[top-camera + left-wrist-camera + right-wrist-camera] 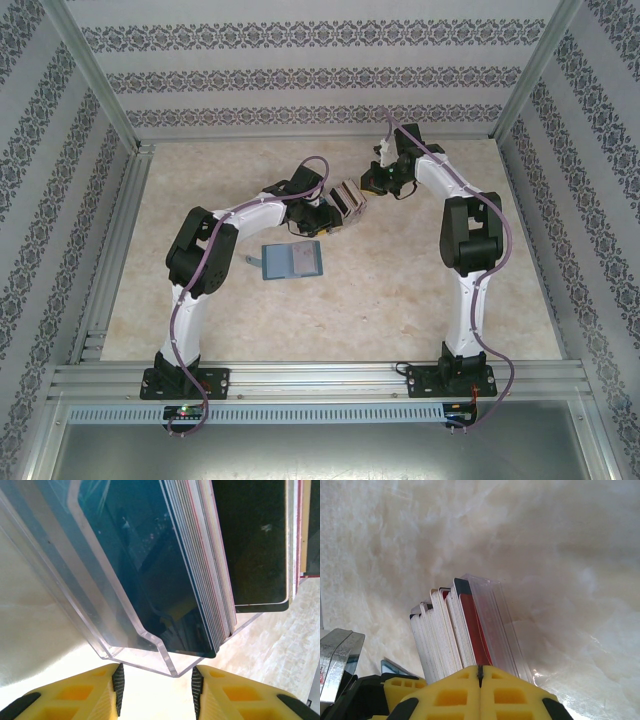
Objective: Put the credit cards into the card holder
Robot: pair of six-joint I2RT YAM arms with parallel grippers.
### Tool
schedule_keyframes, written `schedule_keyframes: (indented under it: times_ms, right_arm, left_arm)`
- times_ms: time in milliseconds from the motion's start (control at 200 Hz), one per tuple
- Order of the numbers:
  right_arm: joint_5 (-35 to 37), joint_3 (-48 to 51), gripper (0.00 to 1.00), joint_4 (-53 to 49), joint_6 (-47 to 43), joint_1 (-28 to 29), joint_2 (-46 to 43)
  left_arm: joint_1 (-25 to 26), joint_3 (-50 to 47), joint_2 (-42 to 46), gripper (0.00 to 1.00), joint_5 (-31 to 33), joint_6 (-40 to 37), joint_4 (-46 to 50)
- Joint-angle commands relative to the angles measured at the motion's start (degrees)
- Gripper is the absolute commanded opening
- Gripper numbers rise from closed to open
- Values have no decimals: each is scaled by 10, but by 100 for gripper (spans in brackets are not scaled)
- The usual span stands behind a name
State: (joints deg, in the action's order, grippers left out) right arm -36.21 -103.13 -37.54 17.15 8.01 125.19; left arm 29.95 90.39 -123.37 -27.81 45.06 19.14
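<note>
A clear plastic card holder [350, 200] stands mid-table, packed with several upright credit cards [200, 580]. In the left wrist view its transparent wall [100, 605] and near corner sit just ahead of my left gripper [157, 687], which is open, its pads not touching the holder. The left gripper [333, 218] is at the holder's near-left side. My right gripper [378, 182] is at its far-right side. Its yellow fingertips [480, 672] are shut together in front of the card stack [440, 635]. A red card [472, 630] beside the clear wall [495, 620] runs down behind them.
A flat blue-grey wallet [292, 260], open like a booklet, lies on the pale marble table [400, 300] just near of the holder. Aluminium rails [115, 260] and patterned walls border the table at the back, left and right.
</note>
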Motion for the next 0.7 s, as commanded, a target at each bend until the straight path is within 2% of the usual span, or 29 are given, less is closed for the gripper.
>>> schedule_keyframes:
  times_ms: [0,455,699]
  right_arm:
    - [0,-6,2,-10,-11,-3,-32]
    - [-7,10,2,-4,-8,-17,-71]
    - [-9,16,2,0,-3,-22,-101]
  left_arm:
    - [1,16,16,43,6,-10,17]
    - [-1,11,51,43,10,-8,18]
    - [-20,-36,103,46,-9,10,-45]
